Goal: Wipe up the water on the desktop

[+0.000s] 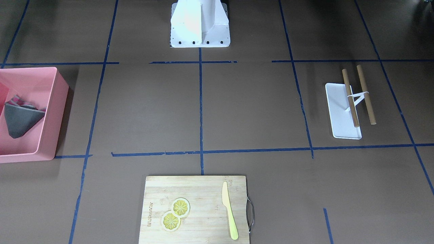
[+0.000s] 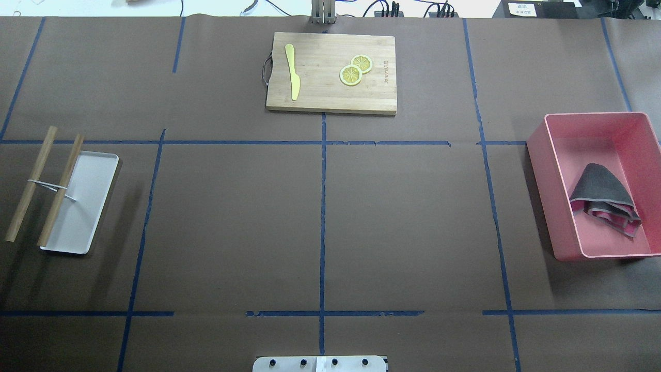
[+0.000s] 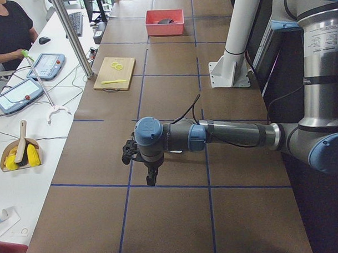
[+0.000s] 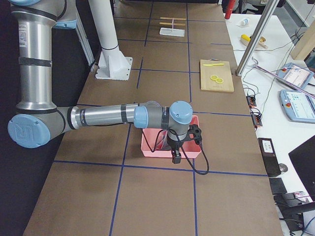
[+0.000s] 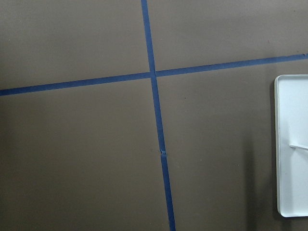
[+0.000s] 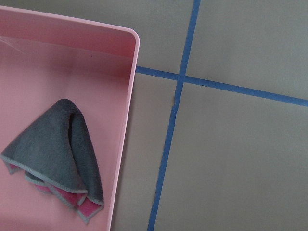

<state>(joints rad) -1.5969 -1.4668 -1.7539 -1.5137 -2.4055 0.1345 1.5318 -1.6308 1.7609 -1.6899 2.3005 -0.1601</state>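
Observation:
The desktop [image 2: 403, 222] is dark brown with blue tape lines; I see no water on it in any view. A folded grey cloth with a pink underside [image 2: 604, 199] lies in a pink bin [image 2: 539, 155] at the robot's right; it also shows in the right wrist view [image 6: 53, 154]. My right gripper [image 4: 175, 158] hangs over the bin's edge, seen only in the exterior right view, so I cannot tell if it is open or shut. My left gripper [image 3: 151, 180] hangs above bare desktop, seen only in the exterior left view; I cannot tell its state either.
A bamboo cutting board [image 2: 320, 95] with two lemon slices [image 2: 355, 70] and a yellow knife [image 2: 292, 77] lies at the far middle. A white tray [image 2: 88, 206] with two banded wooden sticks [image 2: 44, 188] sits at the left. The robot base [image 1: 200, 25] stands at the near middle.

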